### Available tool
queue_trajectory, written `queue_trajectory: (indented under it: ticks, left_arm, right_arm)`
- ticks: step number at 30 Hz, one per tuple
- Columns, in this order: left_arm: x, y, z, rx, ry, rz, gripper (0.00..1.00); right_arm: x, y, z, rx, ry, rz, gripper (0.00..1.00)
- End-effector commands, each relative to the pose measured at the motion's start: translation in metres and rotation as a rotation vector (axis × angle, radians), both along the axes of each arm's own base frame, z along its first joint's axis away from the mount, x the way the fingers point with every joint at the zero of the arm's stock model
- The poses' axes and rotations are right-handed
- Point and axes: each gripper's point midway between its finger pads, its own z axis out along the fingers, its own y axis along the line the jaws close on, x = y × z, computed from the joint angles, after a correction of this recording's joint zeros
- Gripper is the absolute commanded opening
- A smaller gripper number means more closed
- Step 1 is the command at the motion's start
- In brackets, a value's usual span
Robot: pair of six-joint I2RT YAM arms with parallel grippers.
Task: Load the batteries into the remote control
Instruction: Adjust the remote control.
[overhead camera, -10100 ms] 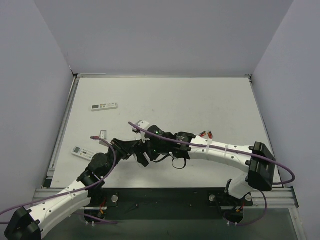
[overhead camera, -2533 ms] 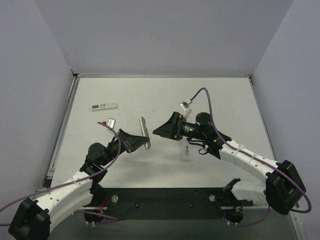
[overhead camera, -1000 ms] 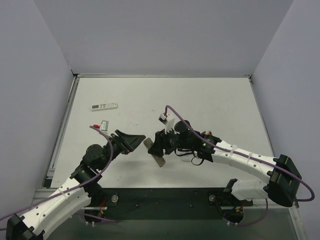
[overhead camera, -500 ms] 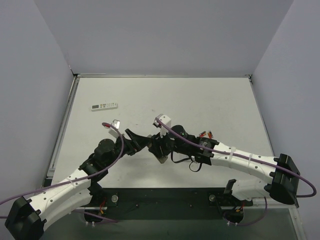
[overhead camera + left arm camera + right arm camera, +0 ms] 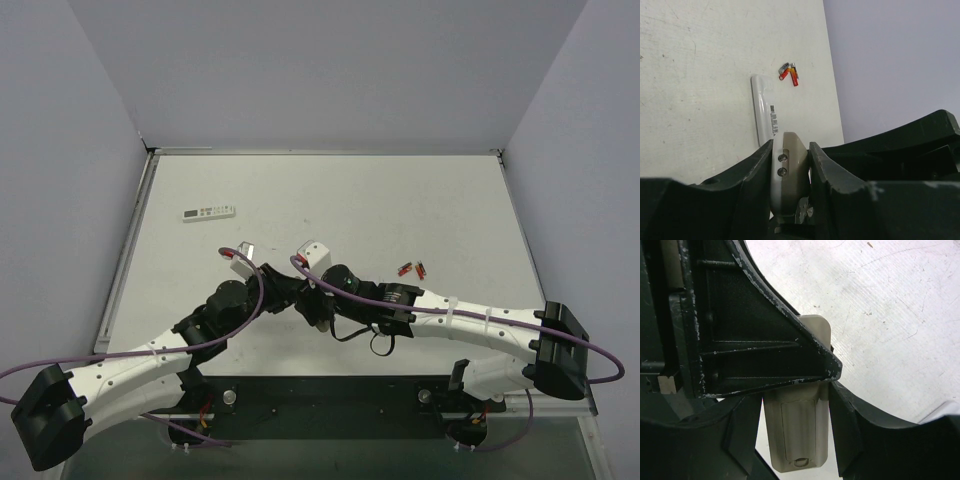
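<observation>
Well, scuffed white table (image 5: 400, 200) (grey walls (image 5: 330, 70))

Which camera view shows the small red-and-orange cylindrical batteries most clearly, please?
The left wrist view: the small red-and-orange cylindrical batteries lie bunched on the white table, their colours distinct. The top external view shows them only as tiny red specks; the right wrist view shows none.
</observation>
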Motion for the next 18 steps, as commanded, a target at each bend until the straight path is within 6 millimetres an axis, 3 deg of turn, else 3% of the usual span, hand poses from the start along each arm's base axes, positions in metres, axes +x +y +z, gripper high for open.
queue_trajectory:
  ticks: [1, 2, 4, 7, 9, 10, 13, 14, 18]
  left_arm:
    - [0.002, -0.012, 0.026, -0.067, -0.051, -0.004, 0.35]
    - [0.001, -0.012, 0.024, -0.069, -0.046, -0.005, 0.3]
    - [0.0, -0.012, 0.023, -0.079, -0.037, 0.004, 0.3]
    - [-0.001, -0.01, 0.023, -0.09, -0.04, 0.011, 0.0]
    - [0.0, -0.005, 0.018, -0.069, -0.031, 0.027, 0.0]
    - [0.002, -0.001, 0.015, -0.059, -0.022, 0.04, 0.0]
    - [0.002, 0.011, 0.002, -0.06, 0.033, 0.047, 0.0]
    - [0.012, 0.023, -0.001, -0.071, 0.044, 0.084, 0.0]
    - [0.012, 0.043, -0.011, -0.13, 0.091, 0.05, 0.0]
  right_arm:
    - [0.018, 0.009, 0.031, 0.083, -0.059, -0.095, 0.0]
    - [0.02, 0.008, 0.03, 0.078, -0.06, -0.109, 0.0]
    - [0.025, 0.003, 0.029, 0.071, -0.064, -0.154, 0.0]
    - [0.024, 0.003, 0.027, 0.064, -0.045, -0.16, 0.03]
    - [0.018, 0.006, 0.028, 0.068, -0.029, -0.12, 0.17]
    - [0.016, 0.006, 0.031, 0.077, -0.032, -0.106, 0.32]
    - [0.009, -0.001, 0.039, 0.073, -0.06, -0.051, 0.58]
    - [0.006, -0.002, 0.043, 0.081, -0.074, -0.024, 0.63]
    - [-0.013, -0.009, 0.055, 0.097, -0.148, 0.15, 0.89]
